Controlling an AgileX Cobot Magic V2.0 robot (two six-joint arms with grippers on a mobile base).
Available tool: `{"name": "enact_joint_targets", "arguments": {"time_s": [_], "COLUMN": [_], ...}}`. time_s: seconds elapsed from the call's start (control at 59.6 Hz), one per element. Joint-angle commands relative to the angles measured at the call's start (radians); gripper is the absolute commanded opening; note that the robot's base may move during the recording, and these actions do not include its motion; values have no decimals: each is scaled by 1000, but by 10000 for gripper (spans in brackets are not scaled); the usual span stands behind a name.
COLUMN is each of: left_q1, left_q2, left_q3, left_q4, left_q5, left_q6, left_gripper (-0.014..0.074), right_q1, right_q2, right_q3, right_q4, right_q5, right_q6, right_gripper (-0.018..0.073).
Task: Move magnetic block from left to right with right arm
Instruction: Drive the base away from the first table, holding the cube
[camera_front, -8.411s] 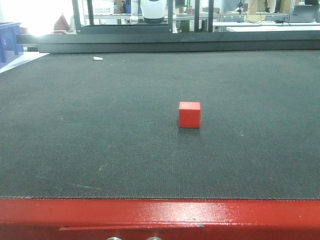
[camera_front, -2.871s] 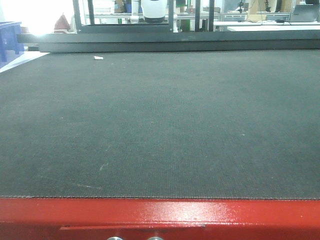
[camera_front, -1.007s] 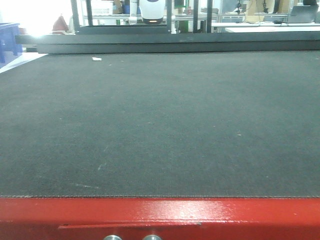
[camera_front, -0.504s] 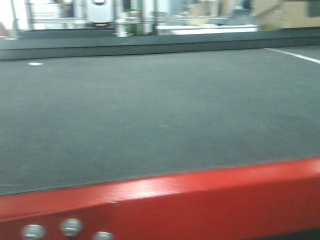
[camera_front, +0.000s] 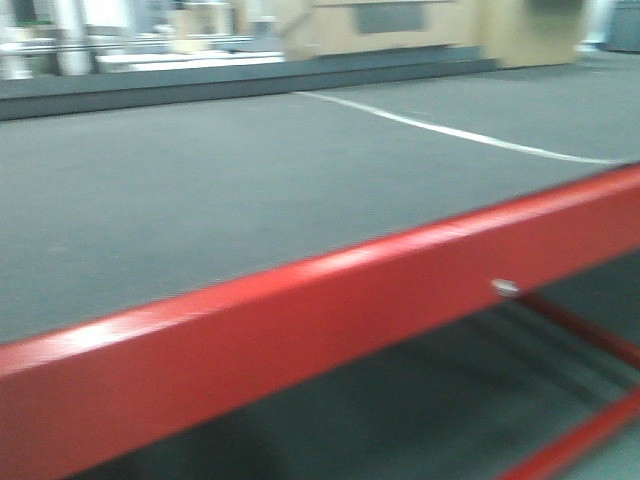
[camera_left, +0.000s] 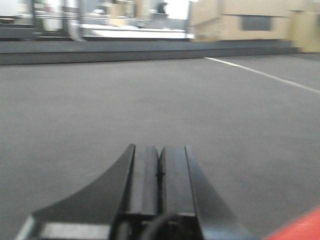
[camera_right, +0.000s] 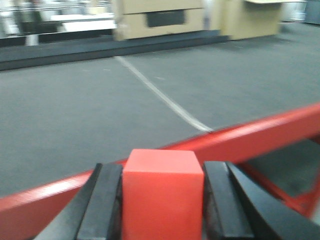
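So, the right gripper (camera_right: 163, 175) is clamped on the red magnetic block (camera_right: 162, 205); the left gripper (camera_left: 160, 167) is pinched closed over the grey mat (camera_left: 70, 100).

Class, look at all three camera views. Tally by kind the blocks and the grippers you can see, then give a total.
magnetic block: 1 (red cube)
grippers: 2 (left gripper, right gripper)
Total: 3
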Motion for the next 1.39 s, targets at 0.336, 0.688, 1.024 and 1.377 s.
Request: {"name": "enact_joint_targets", "arguments": {"time_s": [0.336, 0.688, 1.024, 1.377], "left_q1": [-8, -8, -6, -6], "left_q2": [-14, -14, -14, -14], "left_q3": [8, 8, 8, 8], "left_q4": [0, 0, 0, 0], "left_q5": [-89, -89, -89, -89], "left_q6": [-4, -4, -4, -4], "left_gripper": [-116, -116, -116, -116], "right_q1": [-6, -6, -6, -6], "right_q2": [15, 15, 15, 15], "right_q3": [-27, -27, -27, -27], "right_q4": [-20, -20, -20, -20], "right_q5": [-84, -84, -84, -84], "right_q6": [-7, -7, -7, -7], "right_gripper": [162, 162, 162, 162]}}
